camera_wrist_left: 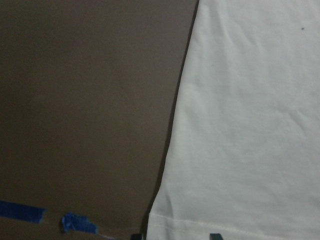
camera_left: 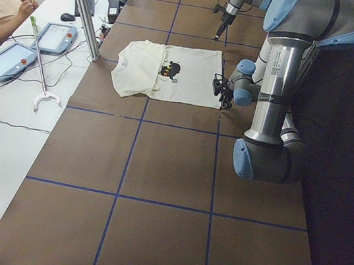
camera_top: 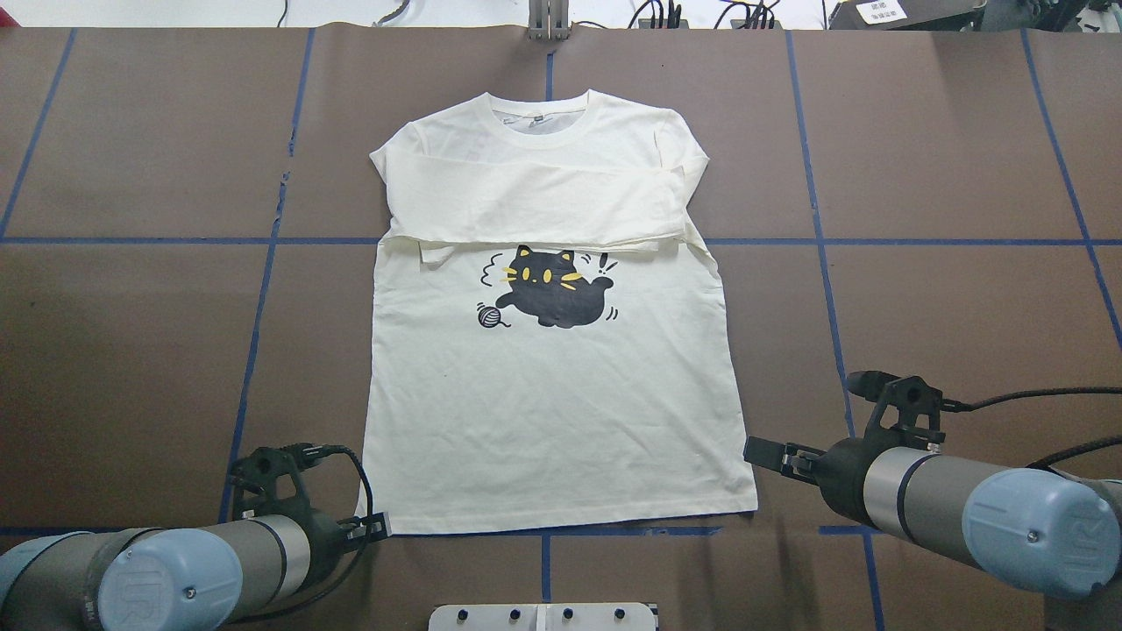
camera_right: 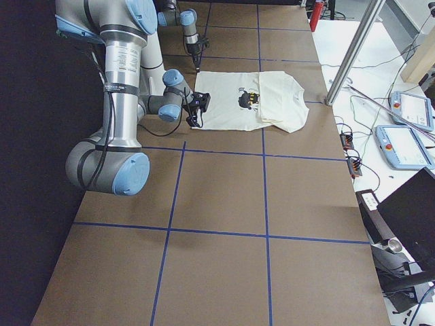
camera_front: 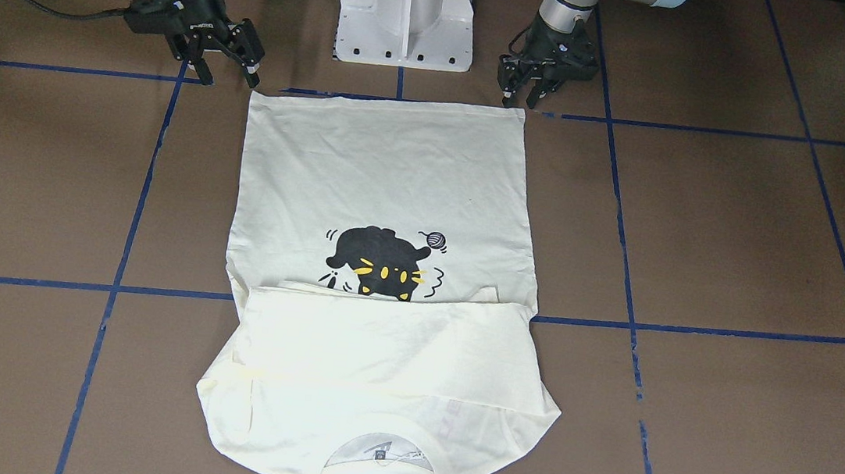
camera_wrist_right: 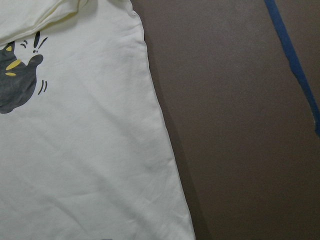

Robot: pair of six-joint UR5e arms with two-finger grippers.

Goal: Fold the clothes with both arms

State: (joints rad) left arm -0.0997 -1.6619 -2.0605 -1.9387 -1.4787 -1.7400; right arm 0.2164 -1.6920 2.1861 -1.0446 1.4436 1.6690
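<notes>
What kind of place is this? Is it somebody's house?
Not a house; most likely a robot lab. Two robot arms, the left arm and the right arm, work at a brown table marked with blue tape lines, and control tablets lie beside it.

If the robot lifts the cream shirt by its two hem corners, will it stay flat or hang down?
The shirt will probably sag between the corners, because it is thin cloth that lies limp with small wrinkles. The sleeves folded across the chest may slide off, since nothing pins them.
</notes>
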